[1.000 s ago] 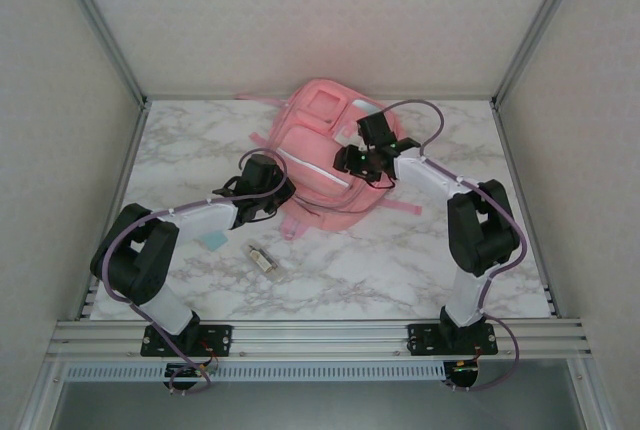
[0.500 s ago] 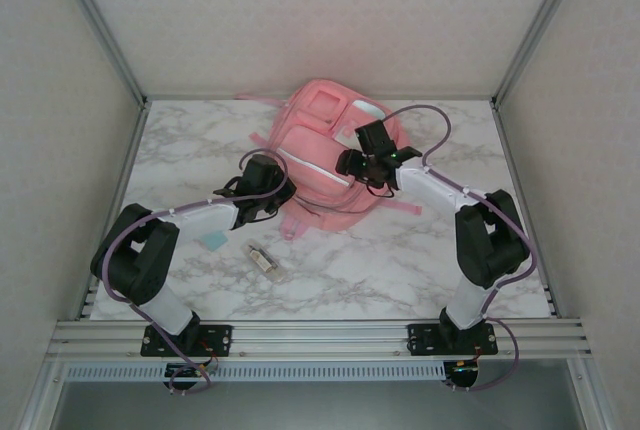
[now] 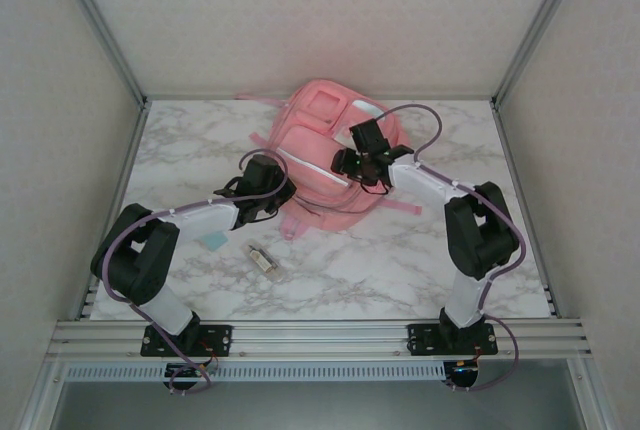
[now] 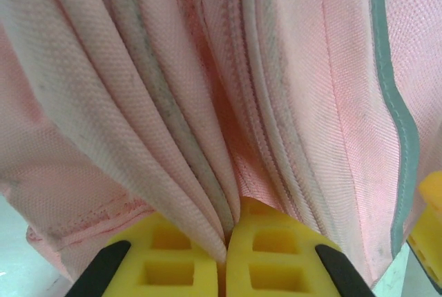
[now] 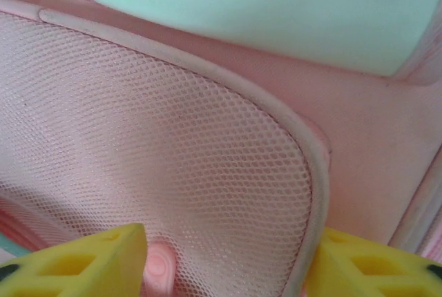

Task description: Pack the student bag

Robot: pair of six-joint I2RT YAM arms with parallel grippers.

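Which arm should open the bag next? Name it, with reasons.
Right, probably: the right fingers hang open over the student bag, free. The left fingers are clamped on its fabric.

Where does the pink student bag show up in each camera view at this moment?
Top external: the student bag lies at the table's far centre, between both arms.
Left wrist: its pink folds run top to bottom, pinched at bottom centre by the left gripper.
Right wrist: its mesh pocket sits below the open right gripper.
Shared landmark: the white trim on the pink fabric, clear in top external and right wrist.
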